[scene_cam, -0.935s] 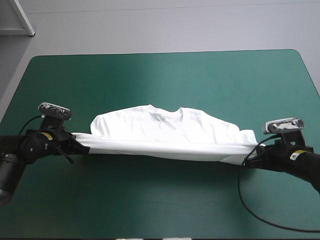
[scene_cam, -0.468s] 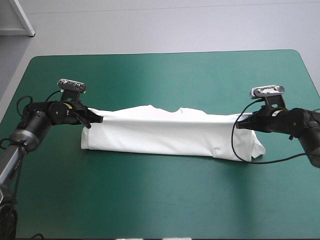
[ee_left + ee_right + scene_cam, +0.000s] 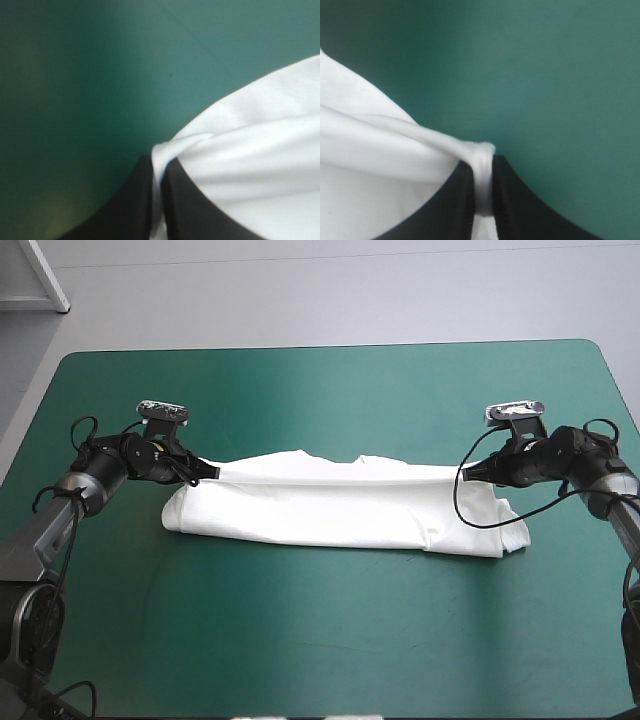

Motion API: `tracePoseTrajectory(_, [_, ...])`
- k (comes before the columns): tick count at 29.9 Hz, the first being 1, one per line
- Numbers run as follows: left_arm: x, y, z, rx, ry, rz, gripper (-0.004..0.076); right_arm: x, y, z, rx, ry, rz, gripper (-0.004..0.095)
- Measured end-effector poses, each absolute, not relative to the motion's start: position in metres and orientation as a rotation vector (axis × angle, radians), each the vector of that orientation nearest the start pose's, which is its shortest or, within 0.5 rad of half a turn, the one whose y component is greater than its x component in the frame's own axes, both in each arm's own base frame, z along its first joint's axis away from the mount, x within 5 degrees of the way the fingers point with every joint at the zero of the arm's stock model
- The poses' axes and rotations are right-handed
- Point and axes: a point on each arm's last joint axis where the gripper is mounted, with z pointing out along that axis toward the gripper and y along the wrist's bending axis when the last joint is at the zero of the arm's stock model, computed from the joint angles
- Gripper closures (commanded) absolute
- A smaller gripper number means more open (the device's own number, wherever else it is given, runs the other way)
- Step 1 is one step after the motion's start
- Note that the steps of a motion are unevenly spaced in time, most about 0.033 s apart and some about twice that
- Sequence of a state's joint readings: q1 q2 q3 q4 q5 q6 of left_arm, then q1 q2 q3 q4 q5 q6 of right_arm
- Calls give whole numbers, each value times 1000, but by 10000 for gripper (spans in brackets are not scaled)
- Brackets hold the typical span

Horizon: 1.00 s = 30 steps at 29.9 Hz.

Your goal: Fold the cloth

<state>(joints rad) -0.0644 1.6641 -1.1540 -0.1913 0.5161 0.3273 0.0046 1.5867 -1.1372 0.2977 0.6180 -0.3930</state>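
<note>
The T-shirt (image 3: 340, 510) lies across the middle of the teal-green worktop (image 3: 320, 640) as a long white band, doubled over on itself, with the collar's dip just showing past its far edge. The left gripper (image 3: 205, 471) holds the band's left far corner and the right gripper (image 3: 478, 472) the right far corner. In each wrist view the black fingers (image 3: 135, 200) of the left and the fingers (image 3: 515, 200) of the right are pressed nearly together, pinching a bunched twist of white cloth between their tips. Compared with just before, both grippers have carried the lifted hem farther toward the worktop's far edge, so the upper layer now covers almost the whole shirt and the band looks narrower. The held edge runs taut between them. It seems to sit just above the layer beneath, though the high view does not settle whether they touch.
</note>
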Motion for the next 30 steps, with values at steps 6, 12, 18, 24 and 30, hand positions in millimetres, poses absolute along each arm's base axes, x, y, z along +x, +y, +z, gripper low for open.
tracePoseTrajectory(6, [362, -32, 252, 351, 2409, -61, 253, 347, 14, 276, -280, 2429, 92, 507])
tracePoseTrajectory(12, [375, -33, 284, 346, 2305, -47, 256, 359, 11, 309, -280, 2337, 34, 507])
tracePoseTrajectory(18, [379, -37, 310, 342, 2300, -110, 372, 359, 9, 332, -286, 2356, 4, 646])
tracePoseTrajectory(24, [367, -70, 311, 529, 2351, -320, 703, 336, 10, 353, -303, 2380, 10, 917])
tracePoseTrajectory(30, [344, -135, 311, 752, 2296, -584, 705, 294, 11, 392, -294, 2315, 23, 918])
